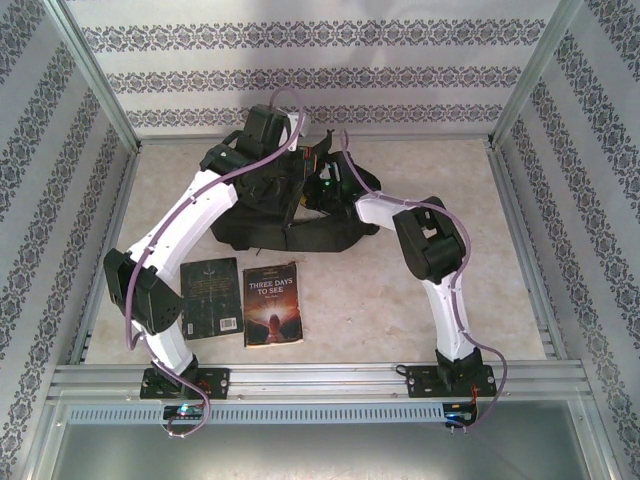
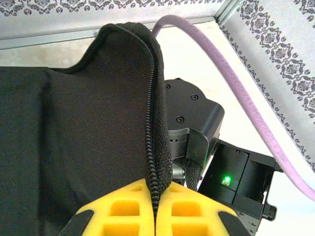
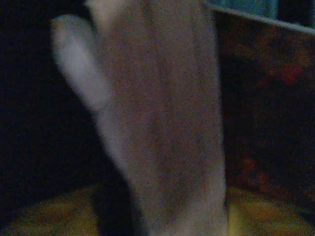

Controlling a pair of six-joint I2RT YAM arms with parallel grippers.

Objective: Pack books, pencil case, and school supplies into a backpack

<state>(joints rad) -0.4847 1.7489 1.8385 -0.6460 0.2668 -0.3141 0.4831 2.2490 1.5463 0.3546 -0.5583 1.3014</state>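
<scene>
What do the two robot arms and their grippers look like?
The left arm and the right arm both have white links between bulky black joints. Each stands on a black base bolted to a metal rail, and a lilac cable runs along each arm. The left gripper has yellow fingers with square recesses. A green light glows on a black housing.

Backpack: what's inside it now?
The large soft black fabric backpack is dark inside: right wrist view shows a blurred pale flat thing beside a dark reddish cover. Left claw pinches its zip rim. The rest is hidden by fabric.
</scene>
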